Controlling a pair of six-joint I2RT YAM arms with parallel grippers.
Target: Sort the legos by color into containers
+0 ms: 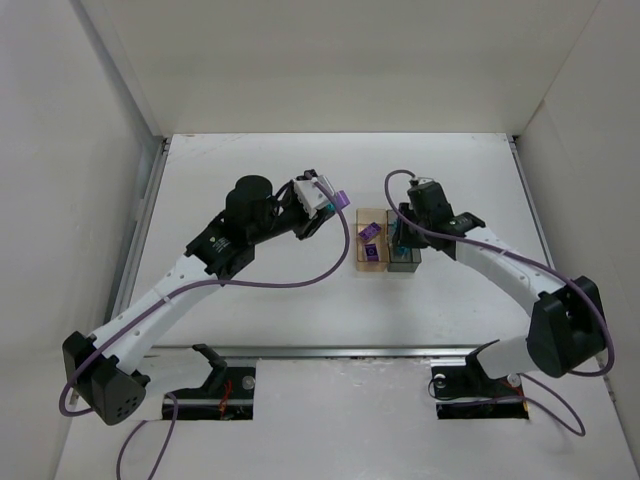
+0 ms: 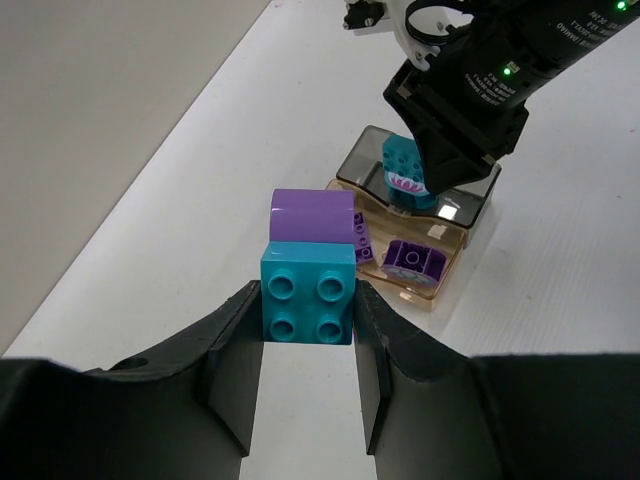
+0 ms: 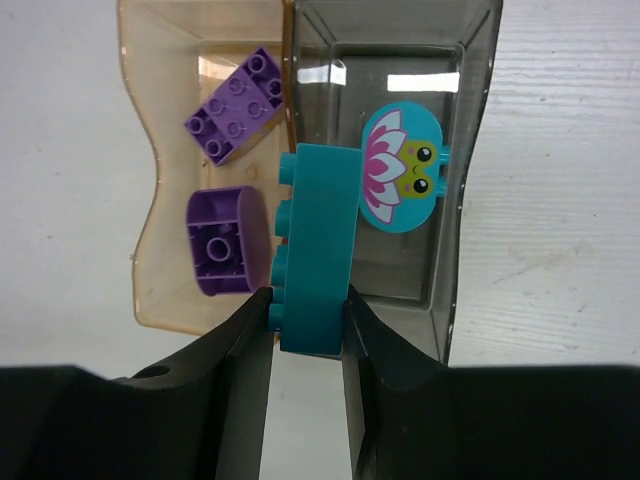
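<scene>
The right arm point(image 2: 480, 90) hides perhaps half the grey bin point(image 2: 360, 166).

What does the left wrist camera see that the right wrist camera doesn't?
Only the left wrist view shows the left gripper pinching a square teal brick with a purple piece attached. Both views show the right gripper clamping a long teal brick, but only the right wrist view shows the eyes on the flower face. Both show the amber bin holding a flat purple brick and a round purple one, right beside the grey bin.

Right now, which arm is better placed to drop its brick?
Probably right: the right gripper holds a teal brick at the grey bin, where a teal piece lies; the left gripper is farther off.
</scene>
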